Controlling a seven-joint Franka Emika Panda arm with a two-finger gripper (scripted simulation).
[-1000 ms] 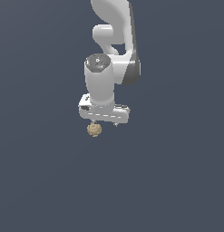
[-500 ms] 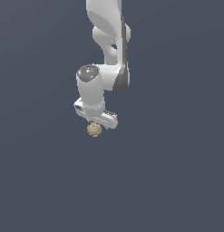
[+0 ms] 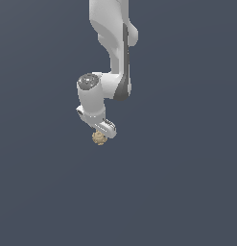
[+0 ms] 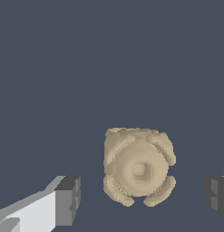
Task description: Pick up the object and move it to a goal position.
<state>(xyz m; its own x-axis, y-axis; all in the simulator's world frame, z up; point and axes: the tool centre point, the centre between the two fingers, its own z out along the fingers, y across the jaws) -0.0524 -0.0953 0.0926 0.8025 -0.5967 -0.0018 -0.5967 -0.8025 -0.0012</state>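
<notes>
The object (image 3: 99, 138) is a small tan lumpy ball with a pitted surface, sitting just under the white hand in the exterior view. My gripper (image 3: 102, 132) hangs straight over it, fingers pointing down. In the wrist view the object (image 4: 138, 167) lies between the two dark fingertips (image 4: 70, 199), with a clear gap on each side. My gripper (image 4: 141, 197) is open and touches nothing. The ball is narrower than the span of the jaws.
A plain dark grey-blue surface (image 3: 187, 192) fills both views, with no other objects or edges in sight. The white arm (image 3: 115, 43) comes down from the top of the exterior view.
The hand has turned about its vertical axis and shifted a little toward the exterior view's left, and the upper arm has swung with it. The ball has stayed in place.
</notes>
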